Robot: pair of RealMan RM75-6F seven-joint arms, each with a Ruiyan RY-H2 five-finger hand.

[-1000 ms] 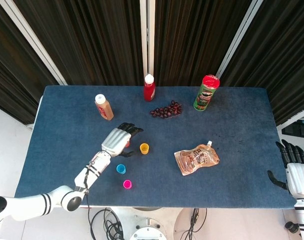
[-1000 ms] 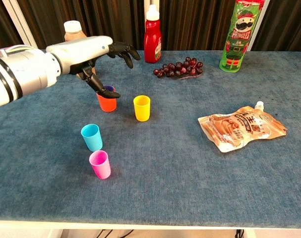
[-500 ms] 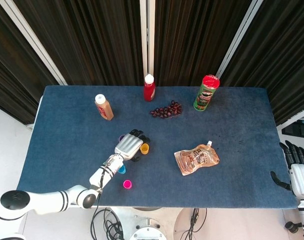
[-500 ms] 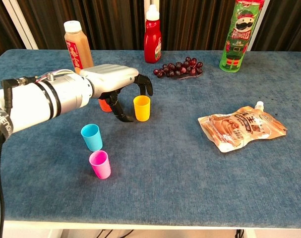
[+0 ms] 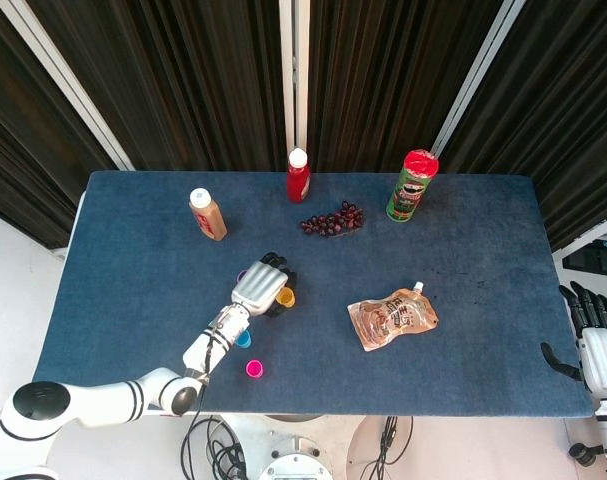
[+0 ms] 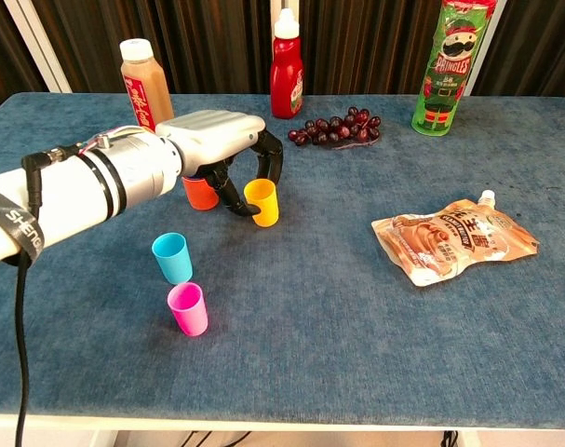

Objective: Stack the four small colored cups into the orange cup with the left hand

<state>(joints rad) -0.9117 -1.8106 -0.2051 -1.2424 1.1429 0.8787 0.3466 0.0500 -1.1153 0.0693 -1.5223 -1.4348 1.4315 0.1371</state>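
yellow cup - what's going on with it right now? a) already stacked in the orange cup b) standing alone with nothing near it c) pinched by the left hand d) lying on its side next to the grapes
c: in the chest view the left hand has a thumb and a finger closed on either side of the yellow cup, which tilts slightly beside the orange cup, not inside it.
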